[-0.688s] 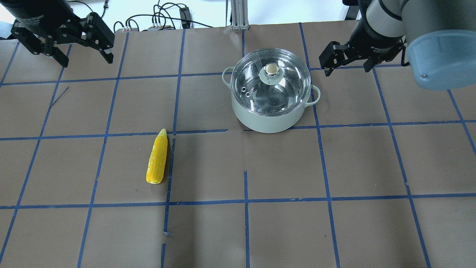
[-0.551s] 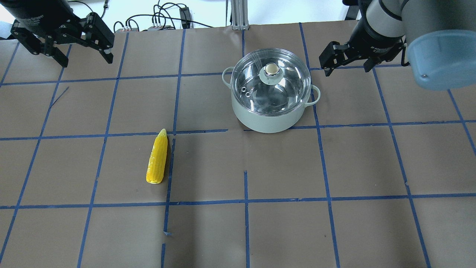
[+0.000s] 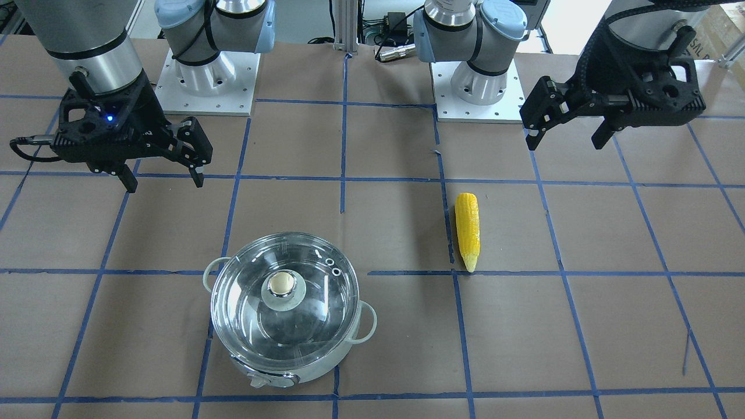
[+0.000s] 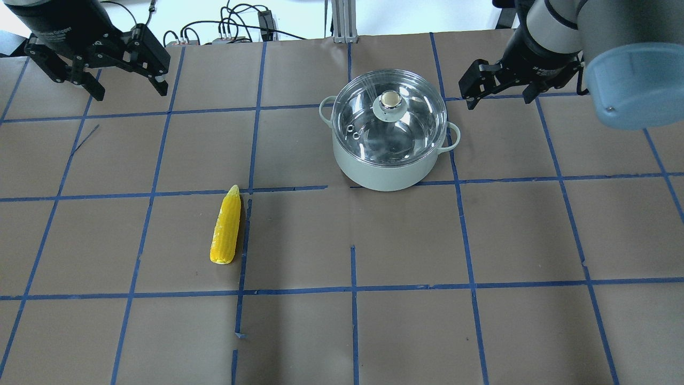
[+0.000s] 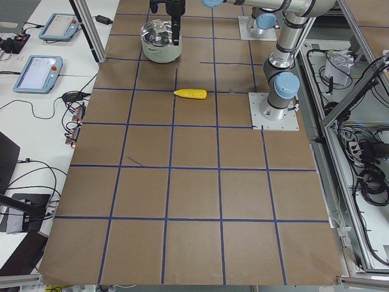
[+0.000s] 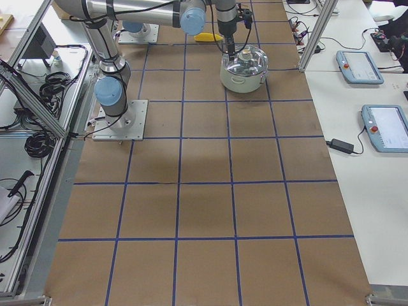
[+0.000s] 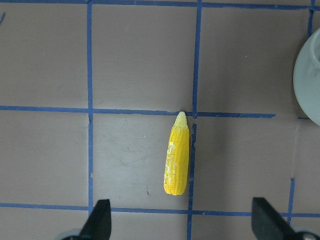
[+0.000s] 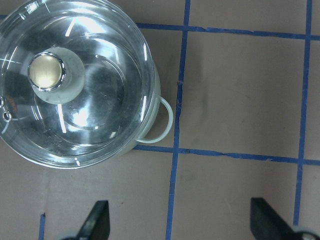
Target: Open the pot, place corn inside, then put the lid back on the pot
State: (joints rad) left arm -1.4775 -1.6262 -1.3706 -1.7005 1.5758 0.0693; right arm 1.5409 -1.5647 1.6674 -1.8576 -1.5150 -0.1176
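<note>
The pale mint pot [image 4: 382, 168] stands right of centre on the far part of the brown-papered table [image 4: 481, 240], with its glass lid [image 4: 388, 105] seated on the rim. The corn cob [image 4: 226, 227] lies well apart to its near left, with its tip pointing far. The left gripper [image 4: 131, 92] hovers at the far left and the right gripper [image 4: 499, 100] just right of the pot, both spread wide and empty.

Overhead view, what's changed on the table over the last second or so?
The left tool has come down very slightly and is open and empty. Nothing was taken hold of or let go. The right tool, the corn, the pot and the lid sitting on it stayed where they were.
</note>
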